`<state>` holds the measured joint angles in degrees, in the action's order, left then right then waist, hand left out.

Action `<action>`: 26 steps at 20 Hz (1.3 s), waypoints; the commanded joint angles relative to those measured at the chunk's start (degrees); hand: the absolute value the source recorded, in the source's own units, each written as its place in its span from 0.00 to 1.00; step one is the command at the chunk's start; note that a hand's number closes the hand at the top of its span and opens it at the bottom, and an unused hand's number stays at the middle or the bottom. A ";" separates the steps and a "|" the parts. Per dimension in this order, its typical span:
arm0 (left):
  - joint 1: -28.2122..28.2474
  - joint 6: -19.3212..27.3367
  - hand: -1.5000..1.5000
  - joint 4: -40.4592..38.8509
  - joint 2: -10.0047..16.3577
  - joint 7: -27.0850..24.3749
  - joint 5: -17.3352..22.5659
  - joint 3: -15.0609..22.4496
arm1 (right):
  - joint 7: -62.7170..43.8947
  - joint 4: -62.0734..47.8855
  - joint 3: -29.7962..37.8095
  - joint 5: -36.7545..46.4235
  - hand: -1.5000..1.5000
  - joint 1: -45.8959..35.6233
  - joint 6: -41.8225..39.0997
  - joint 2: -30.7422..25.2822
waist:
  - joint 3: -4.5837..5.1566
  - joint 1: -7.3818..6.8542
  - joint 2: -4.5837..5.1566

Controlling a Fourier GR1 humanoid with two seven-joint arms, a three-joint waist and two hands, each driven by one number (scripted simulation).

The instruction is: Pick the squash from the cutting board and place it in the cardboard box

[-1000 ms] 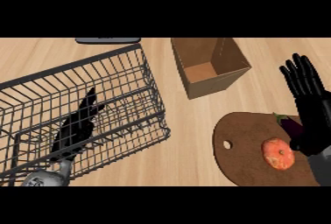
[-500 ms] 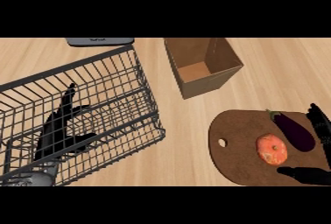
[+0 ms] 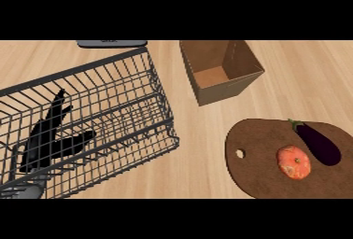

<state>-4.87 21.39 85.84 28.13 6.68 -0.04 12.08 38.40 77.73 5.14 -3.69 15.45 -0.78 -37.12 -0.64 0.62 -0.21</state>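
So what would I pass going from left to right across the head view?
basket → box → squash → eggplant

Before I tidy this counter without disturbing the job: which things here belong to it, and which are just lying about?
For the job: squash, cutting board, cardboard box.
Lying about: eggplant, wire basket, dark flat object at the top edge.
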 commanded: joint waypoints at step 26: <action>-0.76 -4.64 0.50 -9.42 -0.19 -1.24 -3.80 -9.01 | -38.04 6.69 -16.06 21.87 0.00 -15.93 -15.29 -9.15 | 0.69 -1.00 0.43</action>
<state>-6.30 17.64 83.48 24.06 6.73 -3.64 7.27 2.96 84.91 -10.53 17.56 2.19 -14.42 -47.25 -1.21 -0.28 -0.51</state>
